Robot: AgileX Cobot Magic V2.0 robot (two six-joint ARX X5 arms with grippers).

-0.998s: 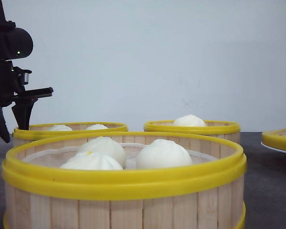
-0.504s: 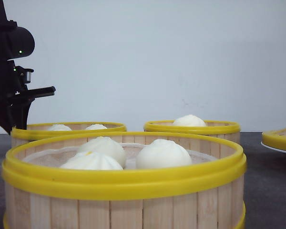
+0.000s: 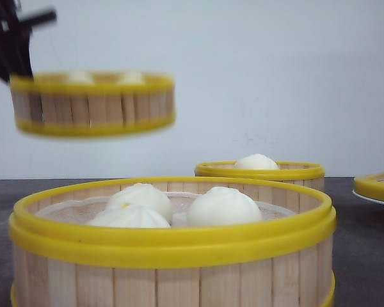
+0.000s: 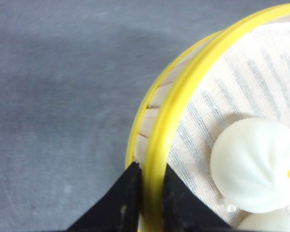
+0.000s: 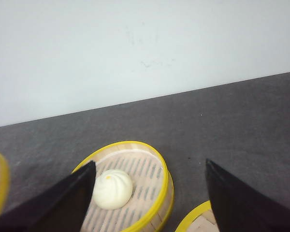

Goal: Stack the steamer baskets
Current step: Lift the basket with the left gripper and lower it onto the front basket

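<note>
My left gripper (image 3: 14, 64) is shut on the rim of a steamer basket (image 3: 93, 105) that hangs in the air at the upper left, with white buns in it. In the left wrist view the black fingers (image 4: 128, 198) pinch that yellow rim (image 4: 183, 92), one inside and one outside. A large steamer basket (image 3: 173, 262) holding three buns stands nearest the camera. Behind it at the right stands another (image 3: 259, 170) with one bun. My right gripper (image 5: 150, 163) is open, apart from that one-bun basket (image 5: 145, 174).
At the right edge of the table, a yellow rim (image 3: 376, 187) rests over a white plate edge. The right wrist view catches another yellow rim (image 5: 195, 220) near the one-bun basket. The dark grey tabletop (image 4: 58, 96) lies below the lifted basket. A white wall is behind.
My left gripper has closed on the far-left basket's rim and raised it from the table high into the air. The other baskets have not moved.
</note>
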